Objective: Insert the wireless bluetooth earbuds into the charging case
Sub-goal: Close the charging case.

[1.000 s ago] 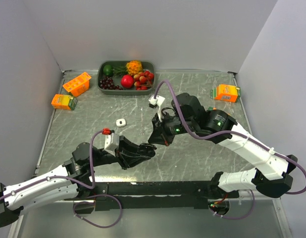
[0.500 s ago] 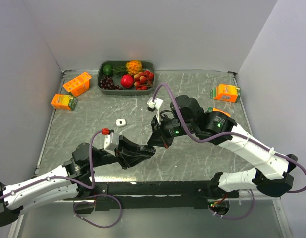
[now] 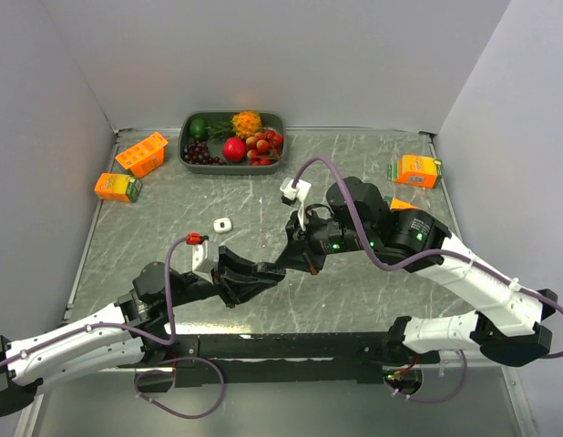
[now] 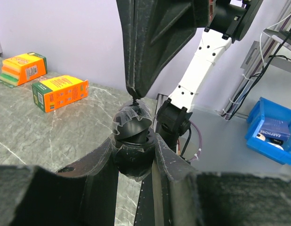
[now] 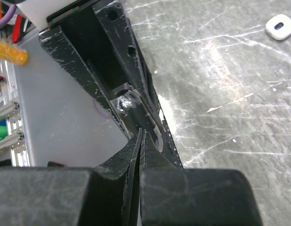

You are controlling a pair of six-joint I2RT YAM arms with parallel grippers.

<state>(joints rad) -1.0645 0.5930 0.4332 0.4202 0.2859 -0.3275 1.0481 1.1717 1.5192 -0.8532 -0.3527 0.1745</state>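
My left gripper is shut on the black charging case, held above the table. A black rounded piece sits on the case's top; I cannot tell whether it is an earbud or a lid. My right gripper is shut, and its tips touch the top of that piece. In the right wrist view the case lies between the left fingers, just beyond my tips. A small white bud-sized piece lies on the table to the left.
A green tray of fruit, with dark grapes, stands at the back. An orange carton and an orange slotted tray lie at the far left, two more cartons at the far right. Walls close in the table on three sides.
My right wrist has shifted a little right and toward me, with its tips staying at the left gripper. The left arm has barely moved.
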